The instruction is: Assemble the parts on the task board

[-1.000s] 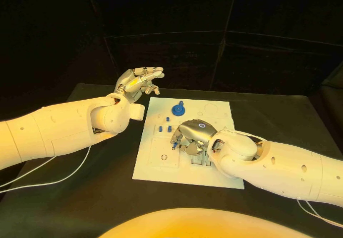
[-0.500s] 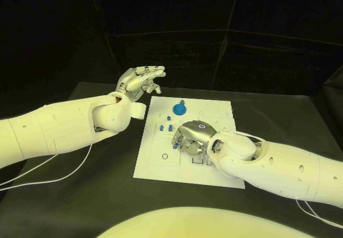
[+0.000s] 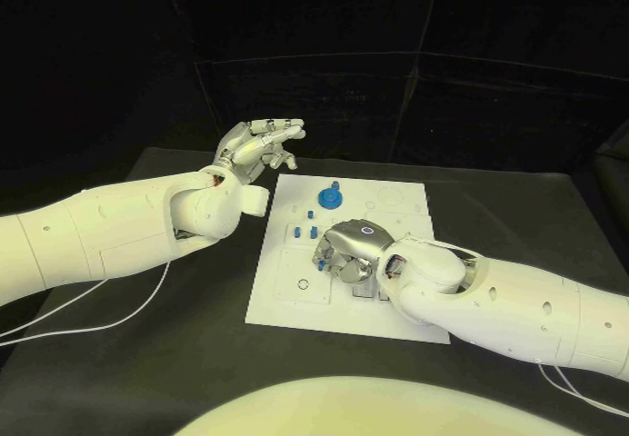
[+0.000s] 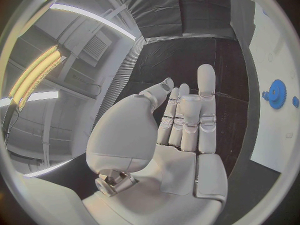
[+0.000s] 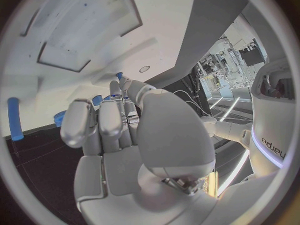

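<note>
The white task board (image 3: 284, 307) lies in the middle of the black table. My right hand (image 3: 352, 252) is curled down over the board's centre, and a small blue part (image 5: 119, 76) pokes out between its thumb and a fingertip. A blue gear (image 3: 329, 196) stands at the board's far end, with small blue pegs (image 3: 305, 232) just in front of it. My left hand (image 3: 258, 143) is raised off the board's far left corner, fingers apart, holding nothing. In the left wrist view the same left hand (image 4: 181, 130) shows an empty palm beside the gear (image 4: 275, 93).
Another blue peg (image 5: 14, 119) stands on the board (image 5: 81, 15) beside the right hand, near a rectangular recess (image 5: 87, 35). A white cable (image 3: 79, 320) trails over the table's left side. Bare black table (image 3: 524, 218) lies right of the board.
The left hand has stayed still and its fingers have not shifted. The right hand has stayed over the board's middle.
</note>
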`<act>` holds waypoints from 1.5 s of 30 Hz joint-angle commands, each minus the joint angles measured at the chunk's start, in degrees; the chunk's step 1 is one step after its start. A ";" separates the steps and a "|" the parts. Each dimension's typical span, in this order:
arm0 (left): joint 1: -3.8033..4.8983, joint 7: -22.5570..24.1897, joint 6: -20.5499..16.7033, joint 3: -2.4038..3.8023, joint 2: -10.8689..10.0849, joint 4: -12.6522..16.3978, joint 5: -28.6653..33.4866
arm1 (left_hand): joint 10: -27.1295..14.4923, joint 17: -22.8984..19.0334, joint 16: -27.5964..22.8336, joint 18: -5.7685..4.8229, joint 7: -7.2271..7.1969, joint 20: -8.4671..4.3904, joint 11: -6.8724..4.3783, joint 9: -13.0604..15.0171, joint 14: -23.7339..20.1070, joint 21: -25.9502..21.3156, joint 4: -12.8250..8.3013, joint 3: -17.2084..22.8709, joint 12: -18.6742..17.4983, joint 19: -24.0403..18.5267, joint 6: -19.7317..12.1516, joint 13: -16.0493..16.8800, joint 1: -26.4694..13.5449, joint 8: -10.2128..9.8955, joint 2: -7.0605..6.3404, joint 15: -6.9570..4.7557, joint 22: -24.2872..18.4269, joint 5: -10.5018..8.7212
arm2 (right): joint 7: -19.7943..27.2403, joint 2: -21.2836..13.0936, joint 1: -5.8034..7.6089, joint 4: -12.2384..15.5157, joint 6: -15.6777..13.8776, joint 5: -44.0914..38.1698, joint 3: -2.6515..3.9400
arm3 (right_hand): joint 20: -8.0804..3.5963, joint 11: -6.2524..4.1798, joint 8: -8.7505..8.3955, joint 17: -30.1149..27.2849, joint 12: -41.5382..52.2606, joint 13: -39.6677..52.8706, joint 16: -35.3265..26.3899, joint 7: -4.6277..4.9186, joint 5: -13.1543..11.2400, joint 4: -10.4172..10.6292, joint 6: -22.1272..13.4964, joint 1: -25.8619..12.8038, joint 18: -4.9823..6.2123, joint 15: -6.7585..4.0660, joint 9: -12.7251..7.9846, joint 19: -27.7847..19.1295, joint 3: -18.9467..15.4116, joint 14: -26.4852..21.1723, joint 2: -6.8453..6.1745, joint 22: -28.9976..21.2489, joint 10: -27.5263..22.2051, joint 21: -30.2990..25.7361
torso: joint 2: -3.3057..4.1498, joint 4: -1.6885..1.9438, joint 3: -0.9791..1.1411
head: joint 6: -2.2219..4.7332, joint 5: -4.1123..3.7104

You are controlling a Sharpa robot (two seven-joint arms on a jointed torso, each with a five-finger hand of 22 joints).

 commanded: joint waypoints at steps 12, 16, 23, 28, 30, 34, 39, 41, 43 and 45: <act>0.07 -0.09 1.02 0.05 0.02 0.09 0.07 | -0.01 -0.06 -0.32 0.35 0.17 -0.10 0.13 -0.10 -0.54 -0.19 -0.02 -0.21 0.15 -0.46 0.15 -0.04 0.34 0.12 0.01 -0.05 -0.06 0.03 | -2.26 0.58 -0.02 -0.35 3.33 -2.05 0.01 | 0.13 0.34 -0.34 -0.49 -0.79 -0.25 0.03 0.37 -0.25 -0.38 -0.59 -1.18 -0.26 -0.22 -0.11 -0.07 -0.50 1.25 -0.07 -0.40 -0.73 -0.13 | -0.05 -0.06 -0.01 | -0.25 0.11; 0.08 -0.12 1.07 0.05 0.02 0.11 0.07 | -0.01 -0.06 -0.32 0.35 0.17 -0.10 0.13 -0.10 -0.54 -0.19 -0.02 -0.21 0.15 -0.46 0.15 -0.04 0.34 0.12 0.01 -0.05 -0.06 0.03 | -2.65 0.68 -0.02 -0.54 3.68 -2.28 0.01 | 0.37 0.73 -0.81 -0.65 -1.46 -0.55 0.05 0.68 0.37 -0.41 -1.42 -1.87 -0.25 0.07 -0.30 -0.22 -0.73 1.20 -0.36 -0.54 -1.77 -0.22 | -0.03 -0.05 0.00 | -0.27 0.10; 0.08 -0.16 1.11 0.05 -0.03 0.15 0.07 | -0.01 -0.06 -0.32 0.35 0.17 -0.10 0.13 -0.10 -0.54 -0.19 -0.02 -0.21 0.15 -0.46 0.15 -0.04 0.34 0.12 0.01 -0.05 -0.06 0.03 | -2.74 0.89 -0.03 -0.74 3.60 -2.47 0.01 | 0.43 0.79 -0.83 -0.67 -1.57 -0.61 0.08 0.72 0.51 -0.42 -1.51 -2.03 -0.25 0.13 -0.31 -0.24 -0.78 1.19 -0.39 -0.53 -1.92 -0.22 | -0.01 -0.02 0.00 | -0.36 0.07; 0.08 -0.21 1.16 0.05 -0.04 0.17 0.06 | -0.01 -0.06 -0.32 0.35 0.17 -0.10 0.13 -0.10 -0.54 -0.19 -0.02 -0.21 0.15 -0.46 0.15 -0.04 0.34 0.12 0.01 -0.05 -0.06 0.03 | -2.39 1.10 -0.03 -0.95 3.23 -2.30 0.00 | 0.84 1.47 -1.32 -0.81 -2.69 -1.18 0.18 1.52 0.77 -0.23 -3.61 -3.11 -0.14 0.72 -0.77 -0.63 -1.11 1.11 -0.91 -1.19 -3.88 -0.60 | -0.05 -0.05 -0.03 | -0.34 0.08; 0.08 -0.22 1.17 0.05 -0.04 0.18 0.06 | -0.01 -0.06 -0.32 0.35 0.17 -0.10 0.13 -0.10 -0.54 -0.19 -0.02 -0.21 0.15 -0.46 0.15 -0.04 0.34 0.12 0.01 -0.05 -0.06 0.03 | -2.18 1.12 -0.03 -1.00 2.84 -2.02 0.00 | 1.28 2.18 -1.37 -1.78 -3.80 -1.86 -0.45 1.93 1.28 0.14 -6.13 -4.28 0.20 1.30 -1.15 -1.56 -1.73 0.77 -1.78 -3.10 -6.35 -1.66 | -0.04 -0.04 -0.03 | -0.34 0.08; 0.08 -0.26 1.20 0.05 -0.08 0.19 0.06 | -0.01 -0.06 -0.32 0.35 0.17 -0.10 0.13 -0.10 -0.54 -0.19 -0.02 -0.21 0.15 -0.46 0.15 -0.04 0.34 0.12 0.01 -0.05 -0.06 0.03 | -1.26 0.84 -0.03 -0.99 -0.33 -0.51 -0.01 | 1.77 2.70 -1.25 -3.34 -4.34 -2.39 -1.51 2.08 1.61 0.40 -8.02 -5.20 0.76 1.67 -1.09 -2.86 -2.79 0.19 -2.43 -5.91 -8.81 -3.30 | -0.10 -0.02 -0.04 | -0.33 0.03; 0.08 -0.32 1.26 0.05 -0.18 0.17 0.06 | -0.01 -0.06 -0.32 0.35 0.17 -0.10 0.13 -0.10 -0.54 -0.19 -0.02 -0.21 0.15 -0.46 0.15 -0.04 0.34 0.12 0.01 -0.05 -0.06 0.03 | 0.27 -0.80 -0.05 0.11 -5.38 1.52 -0.01 | 1.90 2.77 -1.21 -3.77 -3.93 -2.38 -1.74 2.21 1.94 0.41 -8.76 -5.51 0.84 1.72 -1.04 -2.94 -3.58 0.10 -2.78 -6.28 -9.20 -3.58 | -0.07 -0.07 0.02 | -0.23 0.09; 0.08 -0.34 1.27 0.05 -0.25 0.15 0.06 | -0.04 -0.14 -0.34 0.35 0.20 -0.09 0.15 -0.10 -0.60 -0.24 -0.07 -0.26 0.19 -0.49 0.13 -0.05 0.40 0.13 0.04 -0.03 -0.11 0.03 | 0.65 -1.85 -0.05 0.98 -6.78 2.10 0.01 | 1.92 2.77 -1.16 -3.85 -3.81 -2.36 -1.77 2.22 2.02 0.41 -8.79 -5.56 0.84 1.73 -1.02 -2.92 -3.74 0.10 -2.84 -6.29 -9.19 -3.60 | -0.11 -0.17 0.04 | -0.19 0.08; 0.08 -0.35 1.28 0.05 -0.34 0.15 0.06 | -0.08 -0.21 -0.35 0.35 0.22 -0.08 0.17 -0.10 -0.66 -0.28 -0.10 -0.31 0.21 -0.52 0.11 -0.06 0.44 0.13 0.06 -0.01 -0.15 0.03 | 0.87 -3.51 -0.03 2.42 -8.14 2.80 0.05 | 1.93 2.76 -1.08 -4.01 -3.56 -2.32 -1.83 2.25 2.26 0.41 -8.75 -5.58 0.83 1.73 -0.97 -2.84 -3.94 0.11 -2.83 -6.23 -9.11 -3.58 | -0.12 -0.26 0.00 | 0.06 0.00; 0.08 -0.35 1.30 0.05 -0.41 0.17 0.06 | -0.08 -0.21 -0.35 0.35 0.22 -0.08 0.17 -0.10 -0.66 -0.28 -0.10 -0.31 0.21 -0.52 0.11 -0.06 0.44 0.13 0.06 -0.01 -0.15 0.03 | 0.82 -5.25 0.10 3.96 -8.88 3.35 0.10 | 1.93 2.73 -1.04 -4.14 -3.36 -2.30 -1.87 2.19 2.52 0.40 -8.75 -5.56 0.82 1.71 -0.94 -2.78 -4.09 0.12 -2.83 -6.18 -9.04 -3.56 | -0.14 -0.32 -0.02 | 0.21 -0.15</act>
